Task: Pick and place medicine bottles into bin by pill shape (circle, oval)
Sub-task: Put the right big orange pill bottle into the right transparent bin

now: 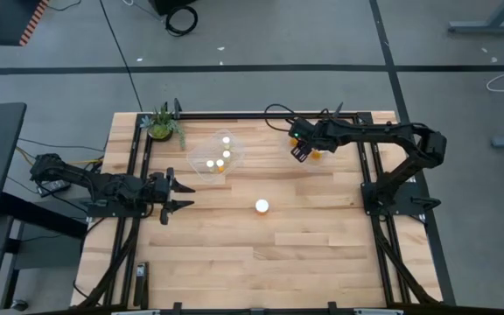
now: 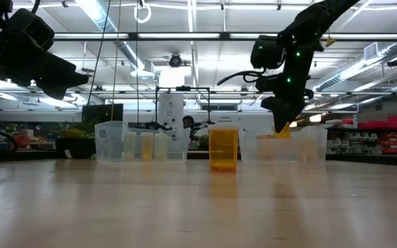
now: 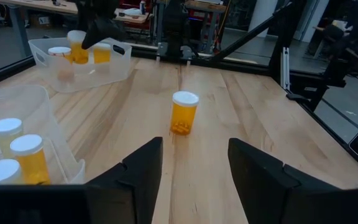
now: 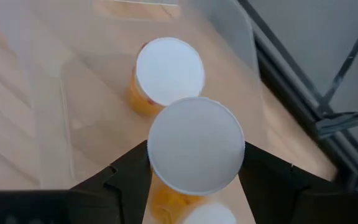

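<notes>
The right gripper (image 4: 194,186) hangs above a clear plastic bin (image 1: 344,149) at the table's one-o'clock corner, its fingers clamped on an orange-bodied, white-capped medicine bottle (image 4: 196,154); the bottle sits between the fingers, upright, long axis vertical, cap toward the wrist camera; a second orange bottle (image 4: 168,71) stands below in the bin. A lone orange bottle (image 1: 262,206) stands upright mid-table, at three o'clock from the left gripper (image 1: 180,196), well apart; that gripper's fingers stand partly open, empty.
</notes>
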You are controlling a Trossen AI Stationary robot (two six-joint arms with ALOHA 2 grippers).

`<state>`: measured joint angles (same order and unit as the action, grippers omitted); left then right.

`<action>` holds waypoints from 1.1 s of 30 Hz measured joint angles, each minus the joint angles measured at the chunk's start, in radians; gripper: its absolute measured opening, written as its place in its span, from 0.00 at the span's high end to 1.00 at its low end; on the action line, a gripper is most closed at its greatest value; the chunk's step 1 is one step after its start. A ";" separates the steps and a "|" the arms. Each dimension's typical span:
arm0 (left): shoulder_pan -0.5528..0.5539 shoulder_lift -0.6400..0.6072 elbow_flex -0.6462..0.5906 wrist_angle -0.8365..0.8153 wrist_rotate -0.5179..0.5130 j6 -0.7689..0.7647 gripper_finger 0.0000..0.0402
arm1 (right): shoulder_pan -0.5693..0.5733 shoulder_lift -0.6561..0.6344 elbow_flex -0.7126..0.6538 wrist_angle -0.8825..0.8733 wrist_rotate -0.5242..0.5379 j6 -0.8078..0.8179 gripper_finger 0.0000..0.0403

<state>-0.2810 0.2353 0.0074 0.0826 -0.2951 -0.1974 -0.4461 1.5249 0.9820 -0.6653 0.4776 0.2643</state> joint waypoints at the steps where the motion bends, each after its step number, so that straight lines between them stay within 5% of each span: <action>1: 0.000 0.000 0.000 0.000 0.000 0.000 0.52 | -0.005 0.000 -0.007 0.012 -0.008 0.004 0.44; 22: 0.000 0.000 0.000 0.000 0.000 0.001 0.50 | -0.063 0.000 -0.105 0.122 -0.034 0.076 0.44; 33: 0.000 0.000 0.000 -0.001 0.000 0.000 0.53 | -0.071 0.000 -0.105 0.122 -0.034 0.058 0.36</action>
<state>-0.2806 0.2355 0.0074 0.0819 -0.2951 -0.1974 -0.5175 1.5249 0.8768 -0.5430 0.4435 0.3220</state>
